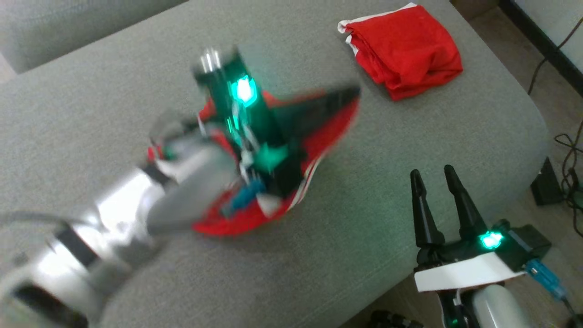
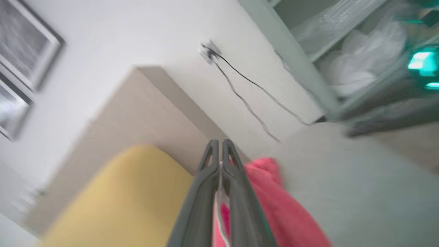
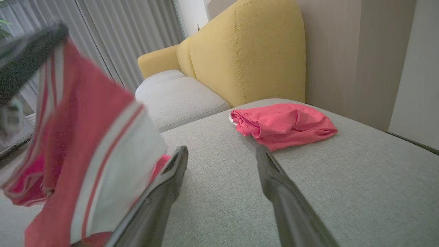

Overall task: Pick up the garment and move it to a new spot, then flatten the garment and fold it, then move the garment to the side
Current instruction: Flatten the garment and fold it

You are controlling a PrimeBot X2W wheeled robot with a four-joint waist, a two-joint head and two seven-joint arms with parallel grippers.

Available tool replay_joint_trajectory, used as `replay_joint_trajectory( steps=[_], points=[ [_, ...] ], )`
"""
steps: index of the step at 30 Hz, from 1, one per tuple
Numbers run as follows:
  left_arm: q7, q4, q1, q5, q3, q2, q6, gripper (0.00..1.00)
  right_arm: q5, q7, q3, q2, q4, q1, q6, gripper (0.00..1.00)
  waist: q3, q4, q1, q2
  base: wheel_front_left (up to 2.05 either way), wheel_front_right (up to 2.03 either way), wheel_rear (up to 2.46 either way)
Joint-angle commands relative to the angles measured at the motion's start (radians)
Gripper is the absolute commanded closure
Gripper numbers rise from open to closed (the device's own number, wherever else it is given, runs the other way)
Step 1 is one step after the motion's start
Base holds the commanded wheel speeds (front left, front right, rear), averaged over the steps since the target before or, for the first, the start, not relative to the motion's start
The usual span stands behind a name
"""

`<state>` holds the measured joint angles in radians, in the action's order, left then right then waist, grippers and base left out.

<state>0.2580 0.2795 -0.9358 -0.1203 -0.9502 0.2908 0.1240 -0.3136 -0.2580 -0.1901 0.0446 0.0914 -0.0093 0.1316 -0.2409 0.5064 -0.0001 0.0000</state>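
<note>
The broad grey woven-fabric sofa cushion (image 1: 114, 114) carries a crumpled plain red cloth bundle (image 1: 405, 50) toward its two o'clock corner, well apart from a red white-striped garment (image 1: 237, 225) near its centre, whose lower folds touch the fabric.

The garment (image 3: 79, 130) is thin red cloth, soft and creased, with smooth white striped bands; the folded red cloth (image 1: 405, 50) is matt and wrinkled. Sofa seat (image 1: 319, 255): coarse grey weave, matt. Yellow backrest (image 3: 247, 51): finer woven fabric, stitched seams. Right gripper (image 1: 432, 171): dark matt plastic. Left forearm (image 1: 123, 205): glossy silver shell.
</note>
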Motion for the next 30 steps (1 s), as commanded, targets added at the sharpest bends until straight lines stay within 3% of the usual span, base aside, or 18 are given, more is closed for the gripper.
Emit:
replay_joint_trajectory(
  steps=[1,9,15,21,27,30],
  points=[
    [0.004,-0.030,-0.071,0.016,0.047,0.024,0.000,1.00,0.007,-0.004,-0.025,0.006,-0.027,-0.005,-0.001,0.00,0.010,0.000,0.0001,0.0000,0.00,0.00,0.00],
    [0.004,0.046,-0.468,0.043,0.111,0.083,0.006,1.00,0.011,-0.004,-0.048,0.006,-0.025,0.023,-0.001,0.00,0.059,-0.038,0.0001,0.0000,0.00,0.00,0.00],
    [0.004,0.111,-0.525,0.083,0.184,0.135,-0.031,1.00,0.033,-0.004,-0.043,0.006,-0.022,0.039,-0.001,0.00,0.079,-0.119,0.0001,0.0000,0.00,0.00,0.00],
    [0.004,0.113,-0.180,0.259,0.253,0.215,-0.090,1.00,0.060,-0.004,-0.019,0.006,-0.021,0.055,-0.001,0.00,0.067,-0.234,0.0001,0.0000,0.00,0.00,0.00],
    [0.004,0.007,0.298,0.414,0.346,0.293,-0.239,1.00,0.092,-0.004,0.012,0.006,-0.021,0.044,-0.001,0.00,0.027,-0.332,0.0001,0.0000,0.00,0.00,0.00],
    [0.004,-0.056,0.507,0.460,0.401,0.300,-0.304,1.00,0.102,-0.004,0.028,0.006,-0.021,0.040,-0.001,0.00,0.016,-0.363,0.0001,0.0000,0.00,0.00,0.00]
  ],
)
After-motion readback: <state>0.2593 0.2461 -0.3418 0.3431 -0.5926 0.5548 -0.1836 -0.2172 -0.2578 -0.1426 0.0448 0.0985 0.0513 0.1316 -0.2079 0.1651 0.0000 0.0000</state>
